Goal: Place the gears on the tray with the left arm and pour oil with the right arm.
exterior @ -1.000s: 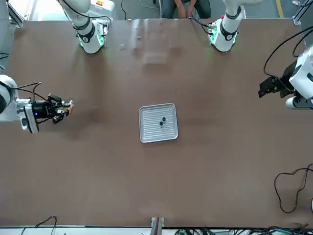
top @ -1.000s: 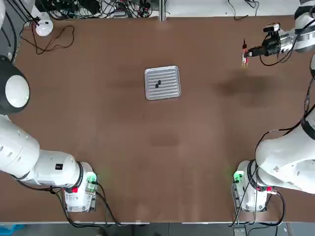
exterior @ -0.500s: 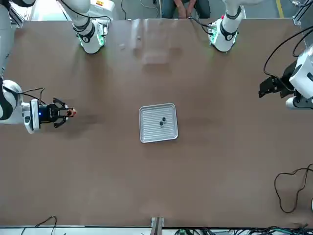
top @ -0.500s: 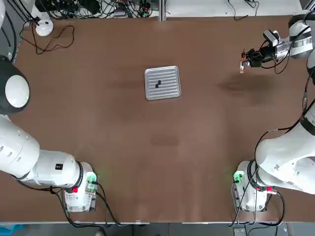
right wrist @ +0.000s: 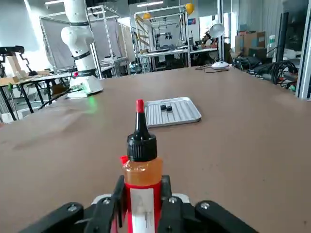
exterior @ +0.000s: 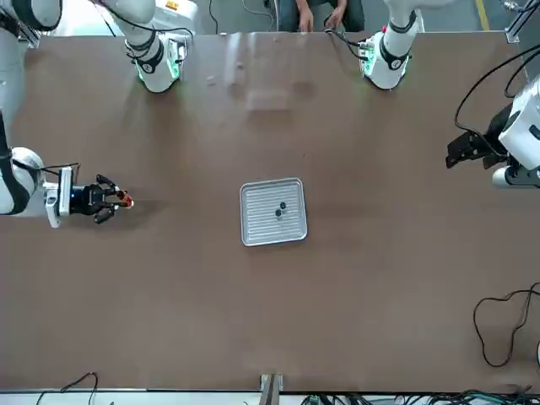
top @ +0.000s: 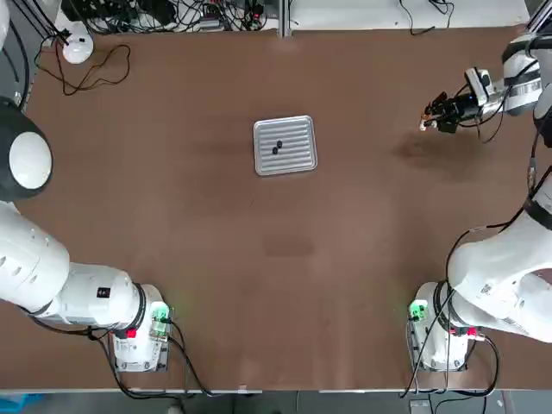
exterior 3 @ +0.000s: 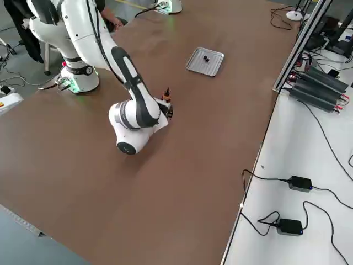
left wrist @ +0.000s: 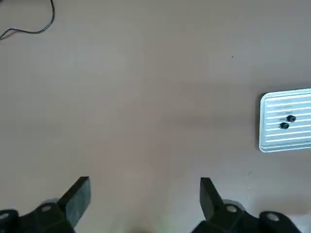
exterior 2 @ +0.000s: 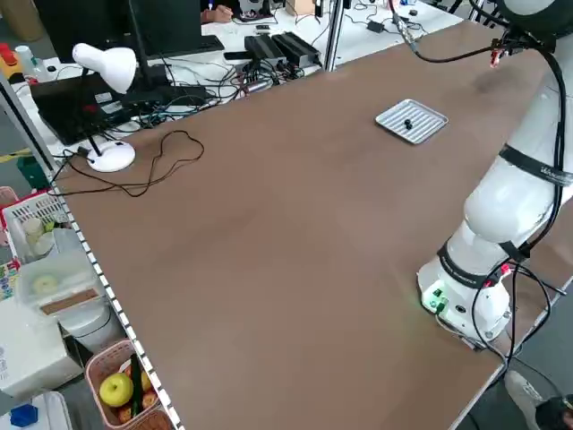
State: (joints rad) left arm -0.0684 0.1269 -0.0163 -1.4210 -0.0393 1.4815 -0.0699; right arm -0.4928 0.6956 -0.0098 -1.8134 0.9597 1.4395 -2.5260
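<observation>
The ribbed silvery tray [top: 297, 158] lies mid-table toward the far side, and both dark gears [top: 277, 147] rest side by side on it. My right gripper [top: 429, 116] hovers low over the table near its right edge, shut on the oil [right wrist: 141, 170]. That small orange bottle with a white label, black collar and red tip stands upright between the fingers. In the right wrist view the tray [right wrist: 182, 115] and gears [right wrist: 166, 108] lie beyond the bottle. My left gripper [left wrist: 144, 193] is open and empty above bare table, well to the left of the tray [left wrist: 272, 138].
A white desk lamp [top: 76, 47] and a black cable [top: 95, 76] lie at the far left corner. The two arm bases [top: 138, 332] [top: 440, 332] stand at the near edge. A person's hands [exterior: 314, 12] show beyond the robot's side.
My right wrist has swung round and come lower toward the table with the oil bottle still gripped. The left arm, tray and gears have not moved.
</observation>
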